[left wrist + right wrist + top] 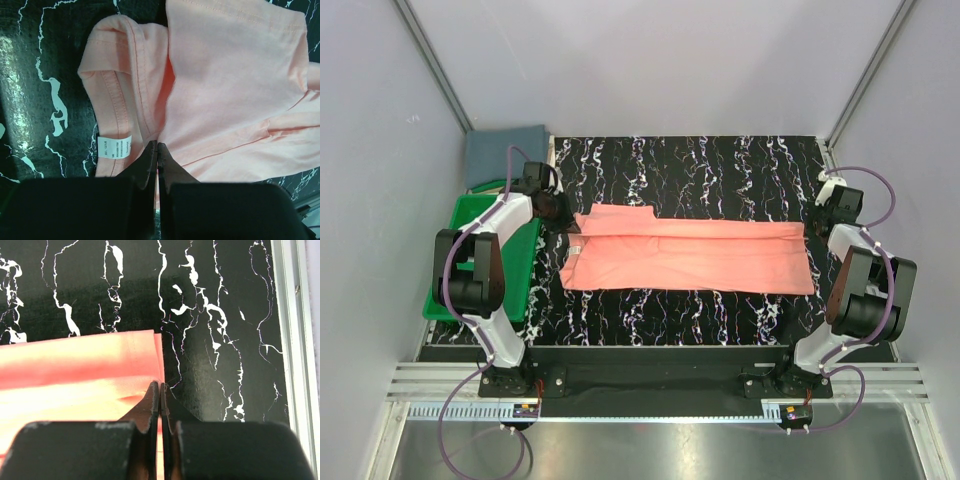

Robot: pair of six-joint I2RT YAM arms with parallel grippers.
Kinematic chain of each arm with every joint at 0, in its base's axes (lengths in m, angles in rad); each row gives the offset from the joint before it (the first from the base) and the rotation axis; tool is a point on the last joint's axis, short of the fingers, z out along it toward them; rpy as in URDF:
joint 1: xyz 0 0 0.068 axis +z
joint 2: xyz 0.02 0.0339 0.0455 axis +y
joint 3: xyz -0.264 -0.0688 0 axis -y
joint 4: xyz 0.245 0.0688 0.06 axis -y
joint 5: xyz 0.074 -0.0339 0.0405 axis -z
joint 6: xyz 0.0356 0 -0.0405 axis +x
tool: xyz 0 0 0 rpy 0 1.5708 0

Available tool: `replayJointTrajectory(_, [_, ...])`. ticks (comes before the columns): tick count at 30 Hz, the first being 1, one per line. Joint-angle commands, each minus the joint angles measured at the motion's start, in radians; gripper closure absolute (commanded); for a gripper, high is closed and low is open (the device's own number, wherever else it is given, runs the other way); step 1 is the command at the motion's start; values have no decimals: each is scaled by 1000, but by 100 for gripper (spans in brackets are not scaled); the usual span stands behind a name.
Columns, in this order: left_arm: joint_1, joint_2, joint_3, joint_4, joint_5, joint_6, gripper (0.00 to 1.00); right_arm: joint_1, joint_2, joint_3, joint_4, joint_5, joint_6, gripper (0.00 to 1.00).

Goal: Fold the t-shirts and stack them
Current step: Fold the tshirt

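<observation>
The salmon-pink t-shirt lies across the middle of the table, folded lengthwise into a long band with its collar end at the left. My left gripper is at the collar end. In the left wrist view the left gripper is shut, with pink cloth pinched between its tips, beside the white neck label. My right gripper is at the hem end. In the right wrist view the right gripper is shut on the shirt's edge. The slate blue-grey t-shirt lies folded at the back left.
A green plastic tray sits at the table's left edge, under the left arm. The black marbled tabletop shows behind and in front of the shirt. A metal frame rail runs along the table's right edge.
</observation>
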State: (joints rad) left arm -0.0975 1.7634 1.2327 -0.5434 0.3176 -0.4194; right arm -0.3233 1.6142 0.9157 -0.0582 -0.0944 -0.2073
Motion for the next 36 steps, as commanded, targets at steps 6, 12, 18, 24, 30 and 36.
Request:
replayJointTrajectory(6, [-4, -21, -22, -3, -23, 1, 100, 6, -54, -6, -51, 15, 26, 97])
replayJointTrajectory(12, [-27, -45, -47, -38, -23, -4, 85, 7, -63, 32, -173, 59, 55, 80])
replayJointTrajectory(18, [-44, -76, 23, -168, -150, 31, 66, 12, -24, 196, -342, 182, 234, 75])
replayJointTrajectory(24, [-47, -32, 158, -174, -39, 68, 53, 38, 10, 339, -483, 17, 603, 66])
replayJointTrajectory(30, [-45, 63, 260, -173, -6, 48, 51, 147, 121, 334, -466, -173, 746, 78])
replayJointTrajectory(36, [-47, 188, 326, -173, 29, 59, 51, 228, 254, 321, -466, -206, 692, 82])
